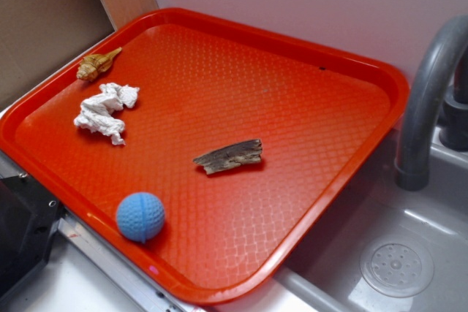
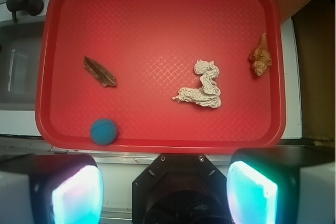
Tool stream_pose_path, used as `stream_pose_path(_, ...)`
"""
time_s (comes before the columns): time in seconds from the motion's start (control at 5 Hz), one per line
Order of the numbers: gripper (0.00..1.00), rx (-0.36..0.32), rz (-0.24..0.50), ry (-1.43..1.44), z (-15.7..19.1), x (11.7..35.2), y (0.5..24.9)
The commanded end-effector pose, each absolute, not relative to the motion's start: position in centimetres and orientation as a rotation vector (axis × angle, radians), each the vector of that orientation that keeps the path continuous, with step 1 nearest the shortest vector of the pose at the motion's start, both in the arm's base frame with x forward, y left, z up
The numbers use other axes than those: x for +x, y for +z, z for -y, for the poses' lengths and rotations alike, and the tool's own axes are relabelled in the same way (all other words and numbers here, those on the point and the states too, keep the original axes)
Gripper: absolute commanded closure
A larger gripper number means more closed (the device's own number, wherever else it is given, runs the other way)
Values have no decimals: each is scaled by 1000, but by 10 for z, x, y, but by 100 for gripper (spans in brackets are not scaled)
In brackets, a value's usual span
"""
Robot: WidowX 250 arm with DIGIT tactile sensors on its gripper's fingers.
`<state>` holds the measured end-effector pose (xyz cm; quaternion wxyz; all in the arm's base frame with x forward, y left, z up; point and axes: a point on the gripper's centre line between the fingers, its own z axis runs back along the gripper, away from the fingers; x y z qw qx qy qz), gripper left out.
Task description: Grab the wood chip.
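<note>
The pincer [image 2: 165,190] is seen only in the wrist view, at the bottom edge; its two fingers [image 2: 68,192] are spread wide apart, one at each lower corner, with glowing pale teal pads facing inward; nothing is held between them; the black wrist mount is seen between the fingers, lower centre.
</note>
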<state>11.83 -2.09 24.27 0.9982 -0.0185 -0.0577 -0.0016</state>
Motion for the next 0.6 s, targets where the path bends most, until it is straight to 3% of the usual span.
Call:
stream_pose_path(0.0,0,-37,115,-3,21,118,243)
stream_pose_path(0.2,0,-74,225,-150,32,149,208)
stream_pose_path(0.4,0,-140,279,-335,45,180,187)
